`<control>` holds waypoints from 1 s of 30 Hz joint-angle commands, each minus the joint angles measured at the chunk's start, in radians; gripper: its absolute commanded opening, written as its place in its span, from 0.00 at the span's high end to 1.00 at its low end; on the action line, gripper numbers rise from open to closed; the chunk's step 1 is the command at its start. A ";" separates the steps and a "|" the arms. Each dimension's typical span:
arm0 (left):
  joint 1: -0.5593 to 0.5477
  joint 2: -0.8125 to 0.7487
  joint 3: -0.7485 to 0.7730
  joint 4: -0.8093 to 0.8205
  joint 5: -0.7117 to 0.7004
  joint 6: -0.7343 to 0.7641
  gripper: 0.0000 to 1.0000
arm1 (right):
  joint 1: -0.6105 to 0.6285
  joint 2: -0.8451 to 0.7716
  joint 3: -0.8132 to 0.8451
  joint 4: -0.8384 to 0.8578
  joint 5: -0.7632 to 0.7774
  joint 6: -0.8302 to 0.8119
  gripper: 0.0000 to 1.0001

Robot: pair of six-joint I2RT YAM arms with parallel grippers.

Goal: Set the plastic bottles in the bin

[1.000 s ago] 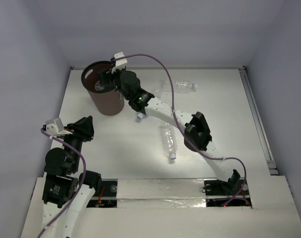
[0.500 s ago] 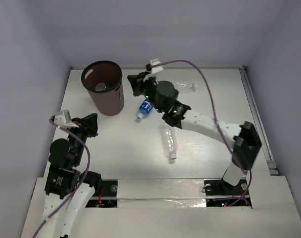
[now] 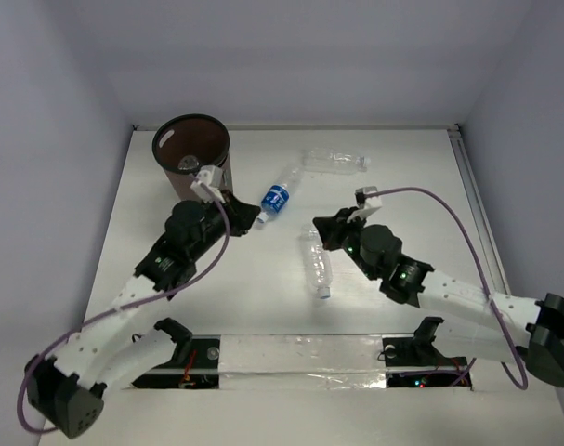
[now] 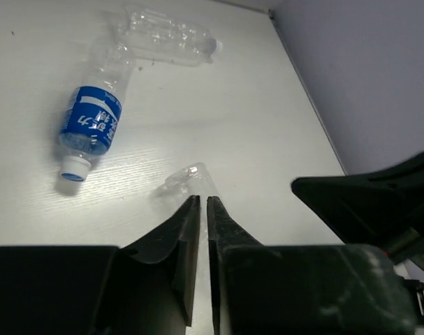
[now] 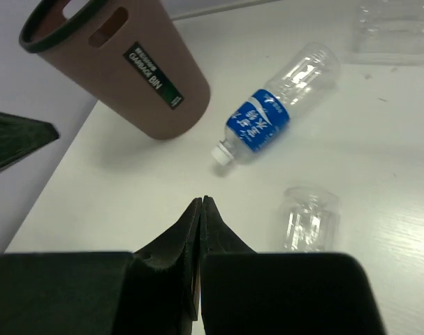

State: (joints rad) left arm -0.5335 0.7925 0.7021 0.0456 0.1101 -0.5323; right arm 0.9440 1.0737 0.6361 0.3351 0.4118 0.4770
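The brown bin (image 3: 190, 149) stands upright at the back left, also seen in the right wrist view (image 5: 128, 63). A blue-labelled plastic bottle (image 3: 277, 198) (image 4: 93, 125) (image 5: 264, 117) lies on its side to the bin's right. One clear bottle (image 3: 337, 160) (image 4: 166, 38) lies at the back, and another (image 3: 316, 263) (image 5: 309, 218) in the middle. My left gripper (image 3: 251, 220) (image 4: 202, 200) is shut and empty, just short of the blue-labelled bottle's cap. My right gripper (image 3: 321, 227) (image 5: 201, 201) is shut and empty beside the middle bottle's far end.
Something pale (image 3: 187, 163) lies inside the bin. The two arms face each other closely across the middle of the white table (image 3: 421, 195); the right arm's dark body (image 4: 379, 202) fills the left wrist view's right side. Walls enclose the table's back and sides.
The right arm drew back from over the bin to the table's middle and shut. My left arm swung forward from the near left toward the blue-labelled bottle and shut.
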 commanded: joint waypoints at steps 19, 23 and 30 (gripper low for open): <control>-0.132 1.088 0.799 -0.068 -0.408 0.379 0.42 | -0.010 -0.475 -0.222 -0.188 0.122 0.138 0.17; -0.132 1.223 0.893 -0.105 -0.449 0.463 0.38 | -0.010 -0.469 -0.220 -0.194 0.116 0.127 0.09; -0.114 1.352 1.003 -0.150 -0.484 0.526 0.30 | -0.010 -0.396 -0.213 -0.147 0.058 0.123 0.05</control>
State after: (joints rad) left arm -0.6563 2.1304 1.6238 -0.0734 -0.3370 -0.0662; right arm 0.9363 0.6487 0.4252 0.1528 0.4965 0.6159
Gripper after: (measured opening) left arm 0.689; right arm 0.952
